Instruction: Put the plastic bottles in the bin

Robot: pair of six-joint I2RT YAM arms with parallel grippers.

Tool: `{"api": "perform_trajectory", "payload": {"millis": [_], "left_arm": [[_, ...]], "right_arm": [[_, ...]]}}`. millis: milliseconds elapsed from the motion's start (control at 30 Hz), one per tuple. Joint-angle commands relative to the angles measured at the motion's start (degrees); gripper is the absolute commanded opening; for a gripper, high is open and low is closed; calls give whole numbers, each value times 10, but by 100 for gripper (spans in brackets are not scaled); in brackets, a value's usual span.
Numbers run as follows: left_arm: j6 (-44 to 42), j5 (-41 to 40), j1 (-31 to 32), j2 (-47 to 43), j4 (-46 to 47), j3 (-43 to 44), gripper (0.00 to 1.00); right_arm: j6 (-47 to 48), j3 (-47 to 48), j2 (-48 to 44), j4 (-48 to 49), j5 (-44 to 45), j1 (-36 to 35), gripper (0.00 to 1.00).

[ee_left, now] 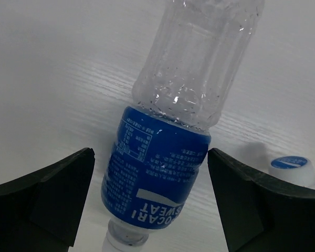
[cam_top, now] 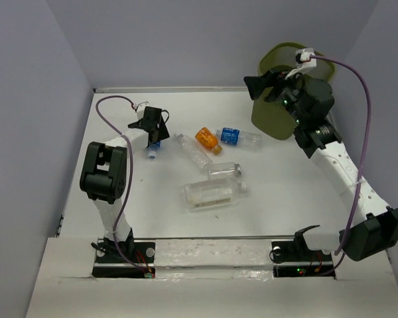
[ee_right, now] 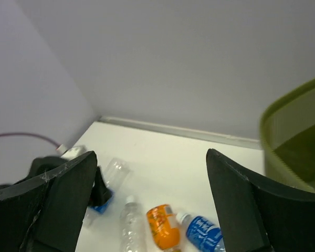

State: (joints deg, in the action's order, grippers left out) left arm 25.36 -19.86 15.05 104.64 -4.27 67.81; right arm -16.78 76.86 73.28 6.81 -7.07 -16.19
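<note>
My left gripper point(cam_top: 154, 134) is open and low over the table, one finger on each side of a clear bottle with a blue label point(cam_top: 152, 150). In the left wrist view this bottle point(ee_left: 163, 157) lies between the fingers point(ee_left: 47, 199), cap toward the camera. My right gripper point(cam_top: 260, 86) is open and empty, held high beside the olive-green bin point(cam_top: 275, 116). A clear bottle point(cam_top: 194, 151), an orange one point(cam_top: 207, 140), a blue-labelled one point(cam_top: 237, 137), a small clear one point(cam_top: 224, 169) and a large squarish one point(cam_top: 212, 194) lie mid-table.
The table is walled at the back and both sides. The bin's rim point(ee_right: 294, 126) fills the right of the right wrist view, with the orange bottle point(ee_right: 163, 226) below. A white cap with a blue top point(ee_left: 294, 167) lies right of my left gripper.
</note>
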Motion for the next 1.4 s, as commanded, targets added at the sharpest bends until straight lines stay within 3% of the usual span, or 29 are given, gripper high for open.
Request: {"api": "perform_trajectory", "payload": {"millis": [0,67,100,167,267,400,633,700,767,900,1067,1367], "left_arm": [[-16,18,-12,26,1,42,98],[-18,23,-12,42,-6,59,91],[-15,26,-12,43,-17,67,79],[-15,31,-12,38,-15,63,67],[-10,38,-12,-6,-17,37,58],[-6,59,2,-114,12,-38,57],[-44,147,145,-293,84,-136,59],[-37,203,158,-328,117,-174,59],[-22,269,163,-347,142,-196,59],[-7,319,170,-377,175,-220,59],[-22,321,194,-419,187,-225,59],[-29,338,206,-436,212,-230,60]], "right_arm": [[1,-5,3,23,-29,-50,89],[-2,-5,7,24,-39,-66,89],[-6,-4,13,23,-43,-66,89],[-12,-1,23,25,-58,-79,89],[-61,1,50,33,-100,-79,91],[-139,1,95,50,-132,-84,95],[-225,-2,146,102,-181,-95,100],[-243,-10,160,121,-194,-100,100],[-247,-12,168,128,-212,-106,100],[-240,-12,185,112,-229,-118,100],[-230,-49,179,91,-179,-135,100],[-215,-80,171,75,-168,-177,100]]}}
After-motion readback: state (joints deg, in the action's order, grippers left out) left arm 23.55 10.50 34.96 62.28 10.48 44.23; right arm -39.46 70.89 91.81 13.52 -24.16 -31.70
